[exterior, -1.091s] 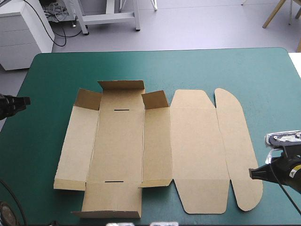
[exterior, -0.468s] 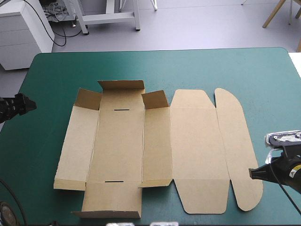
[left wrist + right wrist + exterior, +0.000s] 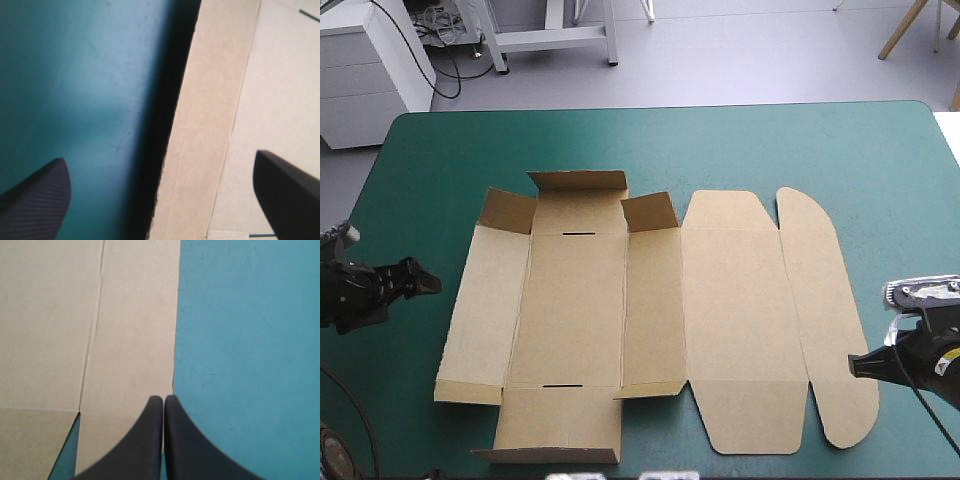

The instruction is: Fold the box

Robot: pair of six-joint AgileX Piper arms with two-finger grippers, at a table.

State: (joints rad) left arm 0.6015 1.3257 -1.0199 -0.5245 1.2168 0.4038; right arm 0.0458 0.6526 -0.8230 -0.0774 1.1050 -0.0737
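Parts of both arms fall outside the high view, so only the left tool (image 3: 423, 283) near the table's (image 3: 770, 150) left edge and the right tool (image 3: 853, 368) toward its near right corner can be followed; each wrist view takes in just a strip of the box (image 3: 650, 320), never its whole outline. The box lies in the middle of the table, somewhat nearer the near edge, spread out as a cut brown sheet running from left to right; on its left half, three short flaps (image 3: 578, 185) along the far side stand raised, the near flap (image 3: 560, 425) lies low with its edge turned up, and the base panel (image 3: 575, 310) shows two thin slots (image 3: 578, 234); on its right half, the lid panel (image 3: 740, 320) and the rounded flap (image 3: 825, 320) lie flat on the teal-green cover (image 3: 410, 160). The left tool is open, its black fingers (image 3: 35, 200) set wide apart in the left wrist view, one over the cover and the other over the board, with the box's left side panel (image 3: 200, 150) running ahead between them above a dark shadow; whether that panel is lifted off the cover is hard to make out. The right tool is closed on nothing, its fingers (image 3: 150, 440) meeting in one pointed arch whose tip sits at the rounded flap's right edge; contact with the board cannot be judged.
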